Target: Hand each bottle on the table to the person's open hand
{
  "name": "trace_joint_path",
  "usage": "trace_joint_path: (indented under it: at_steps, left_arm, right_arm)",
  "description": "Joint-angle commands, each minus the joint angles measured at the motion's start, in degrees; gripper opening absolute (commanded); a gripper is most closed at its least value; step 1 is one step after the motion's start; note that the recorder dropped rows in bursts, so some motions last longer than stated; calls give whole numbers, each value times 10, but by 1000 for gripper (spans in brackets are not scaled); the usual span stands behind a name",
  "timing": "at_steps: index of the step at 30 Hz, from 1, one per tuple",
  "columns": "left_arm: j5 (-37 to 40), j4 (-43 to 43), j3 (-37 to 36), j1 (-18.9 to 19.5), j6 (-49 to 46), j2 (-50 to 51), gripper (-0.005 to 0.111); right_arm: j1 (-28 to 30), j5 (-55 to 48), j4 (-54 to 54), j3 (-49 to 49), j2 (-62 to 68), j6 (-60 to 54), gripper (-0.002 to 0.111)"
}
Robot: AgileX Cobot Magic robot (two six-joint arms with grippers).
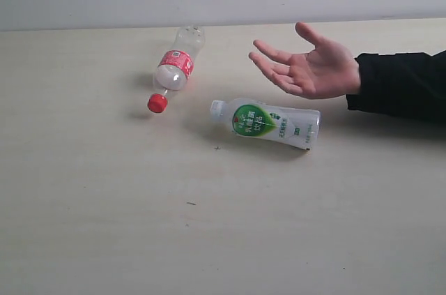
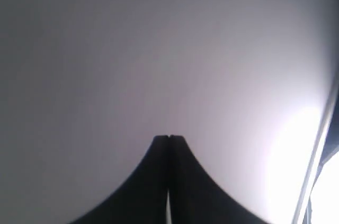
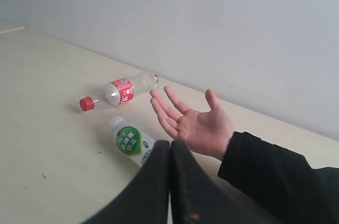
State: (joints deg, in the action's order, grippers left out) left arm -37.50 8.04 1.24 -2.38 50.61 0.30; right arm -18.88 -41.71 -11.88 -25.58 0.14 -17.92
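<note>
Exterior, right wrist: same open hand (image 1: 317, 72)

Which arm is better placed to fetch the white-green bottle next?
Right, most likely. The right pincer, shut, faces the white-green bottle and the open hand beside it. The left pincer, also shut, faces only a blank pale surface, no bottle in view.

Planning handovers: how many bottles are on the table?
2. The red-capped bottle lies left of the hand; the white-green bottle lies in front of it. More may be off-frame.
</note>
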Motion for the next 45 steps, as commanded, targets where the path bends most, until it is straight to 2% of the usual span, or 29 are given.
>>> trace_joint_path:
  at_steps: [1,5,8,11,17,18,22,24,26,27,28,29,30,31,32,33,34,35,37,39,42,45]
  left_arm:
    - [-75,95,18,-3,1,23,0]
    - [-91,112,27,-2,-39,82,0]
    - [-150,112,35,-2,-81,156,0]
    - [-112,141,90,-2,-89,264,0]
    - [101,356,298,-2,-31,499,0]
    - [161,419,343,-3,-29,541,0]
    - [375,565,442,-14,-39,637,0]
    - [494,613,478,-21,-65,674,0]
    - [590,625,507,-26,-110,705,0]
    - [702,617,532,-29,-189,748,0]
    - [777,587,558,-29,-263,781,0]
    - [876,473,599,-31,-429,829,0]
    - [926,363,623,-34,-573,852,0]
    - [1002,191,655,-40,-803,881,0]
    - [1026,87,671,-49,-899,897,0]
    - [981,9,682,-71,-920,906,0]
    - [948,-21,684,-87,-920,908,0]
    - [903,-49,684,-120,-930,910,0]
    - [869,-53,684,-164,-960,917,0]
    - [834,-54,695,-230,-998,942,0]
    - [830,-65,729,-282,-1001,985,0]
    - [831,-67,774,-317,-1004,1038,0]
  right_arm:
    - [2,4,-1,3,-1,2,0]
    - [2,4,-1,3,-1,2,0]
    - [2,4,-1,3,-1,2,0]
    - [2,4,-1,3,-1,2,0]
    - [2,4,-1,3,-1,2,0]
    - [2,4,-1,3,-1,2,0]
    - [2,4,-1,3,-1,2,0]
    - [2,4,-1,3,-1,2,0]
    - [2,4,-1,3,-1,2,0]
    - [2,4,-1,3,-1,2,0]
    - [2,4,-1,3,-1,2,0]
    - [2,4,-1,3,-1,2,0]
    - [2,4,-1,3,-1,2,0]
    - [2,4,-1,3,-1,2,0]
    - [2,4,-1,3,-1,2,0]
    - [2,4,-1,3,-1,2,0]
    - [2,4,-1,3,-1,2,0]
    - [2,4,-1,3,-1,2,0]
    - [2,4,-1,3,-1,2,0]
    - [2,4,-1,3,-1,2,0]
    - [2,4,-1,3,-1,2,0]
    - [2,4,-1,3,-1,2,0]
